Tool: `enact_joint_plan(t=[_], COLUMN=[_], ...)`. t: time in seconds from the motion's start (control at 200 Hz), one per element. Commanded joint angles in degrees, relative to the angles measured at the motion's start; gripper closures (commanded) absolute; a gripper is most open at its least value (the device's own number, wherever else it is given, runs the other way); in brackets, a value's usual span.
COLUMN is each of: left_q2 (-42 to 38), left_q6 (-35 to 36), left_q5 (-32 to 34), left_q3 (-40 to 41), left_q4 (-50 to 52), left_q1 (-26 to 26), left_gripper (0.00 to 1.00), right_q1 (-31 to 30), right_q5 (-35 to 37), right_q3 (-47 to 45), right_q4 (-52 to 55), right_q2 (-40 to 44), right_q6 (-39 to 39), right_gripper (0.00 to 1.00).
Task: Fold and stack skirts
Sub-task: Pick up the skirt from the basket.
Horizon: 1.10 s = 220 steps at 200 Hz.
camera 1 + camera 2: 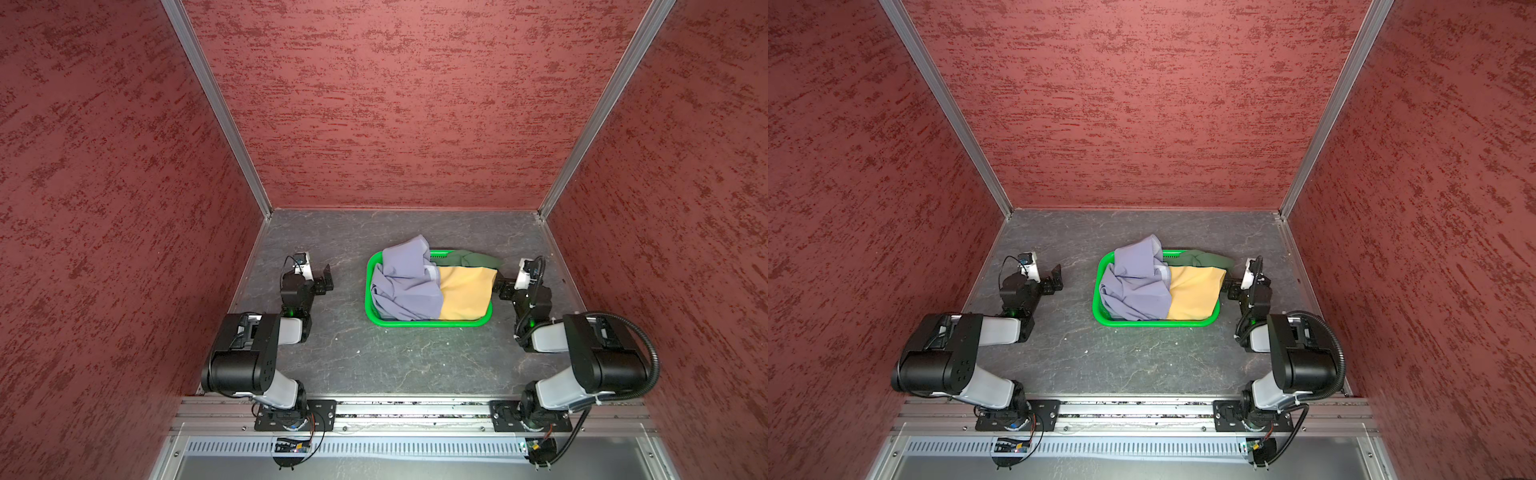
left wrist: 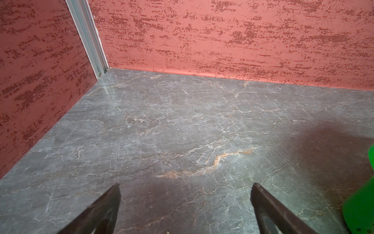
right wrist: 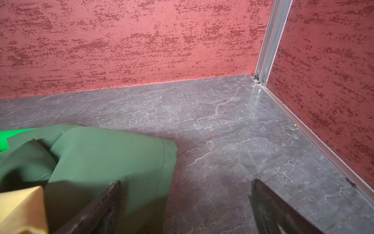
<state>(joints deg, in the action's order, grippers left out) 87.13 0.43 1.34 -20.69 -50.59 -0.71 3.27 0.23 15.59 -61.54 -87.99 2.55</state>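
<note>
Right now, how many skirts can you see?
3. The lavender skirt fills the basket's left side, the yellow skirt its right, and the green skirt spills over the far right rim. More may hide underneath.

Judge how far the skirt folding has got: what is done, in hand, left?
Done: nothing; the lavender skirt, yellow skirt and green skirt lie rumpled in the basket. In hand: nothing; the left gripper and right gripper are open and empty beside it. Left: take out, fold and stack all three.

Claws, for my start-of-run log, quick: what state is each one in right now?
Left claw: open, holding nothing.
Right claw: open, holding nothing, beside the dark green skirt.
</note>
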Motion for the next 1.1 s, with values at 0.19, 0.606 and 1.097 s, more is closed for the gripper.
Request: enact_joint_plan(t=[0.19, 0.606, 1.097], left_q2=[0.72, -9.45, -13.29], left_q6=[-0.52, -0.38, -10.52], left_q5=[-0.73, 0.8, 4.32], left_q3=[-0.91, -9.79, -21.25], left_q4=[-1.02, 26.21, 55.18], left_q1=[-0.54, 1.74, 21.89], left_gripper=[0.01, 0.01, 0.01], right_q1=[0.32, 0.33, -0.44], right_q5=[1.08, 3.41, -5.03], right_q3=[0.89, 6.47, 20.72], right_q4=[-3.37, 19.42, 51.16], right_q2=[-0.14, 13.19, 21.99], right_q6=[-1.05, 0.63, 15.04], right_gripper=[0.01, 0.01, 0.01])
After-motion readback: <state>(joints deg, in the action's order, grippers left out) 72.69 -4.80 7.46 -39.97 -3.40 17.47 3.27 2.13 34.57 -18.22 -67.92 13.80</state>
